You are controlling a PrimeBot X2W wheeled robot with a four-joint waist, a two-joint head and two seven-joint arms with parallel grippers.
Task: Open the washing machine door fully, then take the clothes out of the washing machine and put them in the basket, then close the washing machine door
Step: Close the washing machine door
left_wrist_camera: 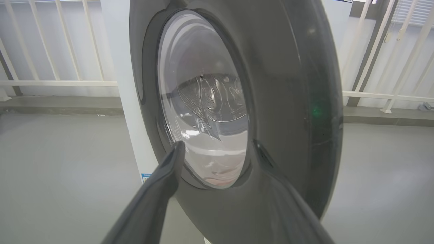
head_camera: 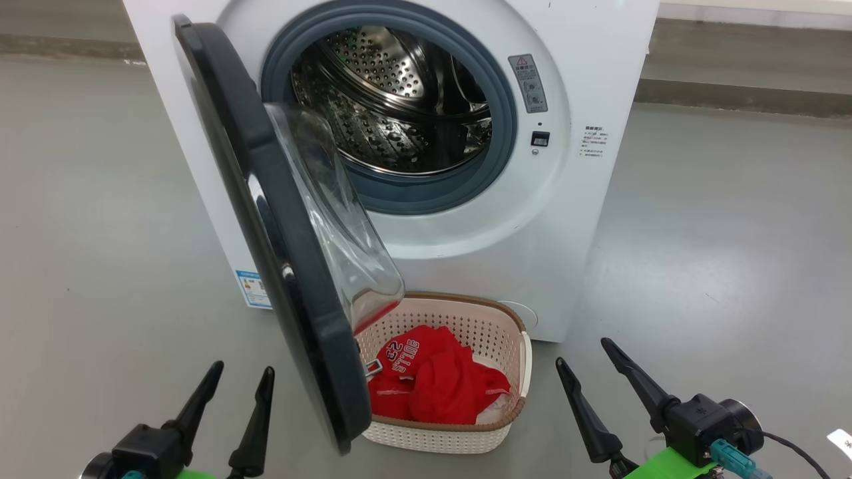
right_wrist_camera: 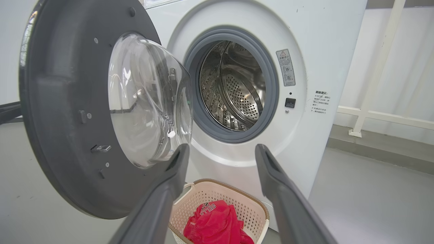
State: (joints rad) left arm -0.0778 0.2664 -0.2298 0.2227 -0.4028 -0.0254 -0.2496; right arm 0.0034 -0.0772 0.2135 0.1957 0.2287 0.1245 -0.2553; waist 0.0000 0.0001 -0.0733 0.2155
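Red fabric clothes (head_camera: 432,386) lie in the cream perforated plastic basket (head_camera: 482,327) before the white front-loading washing machine (head_camera: 599,199), whose steel drum (head_camera: 386,86) looks empty. Its round black-rimmed door (head_camera: 266,233) stands open, not yet closed. Left gripper (head_camera: 242,367) and right gripper (head_camera: 582,351) gape, empty.

The washing machine door (head_camera: 261,219) swings right across the head view and covers the left end of the basket (head_camera: 494,326), and a slice of the clothes (head_camera: 442,389) with it. The washing machine (head_camera: 599,199) runs off the top edge. The print on its grey warning label (head_camera: 528,83) is too small to read. In the right wrist view the bottom edge cuts off the basket's near side.
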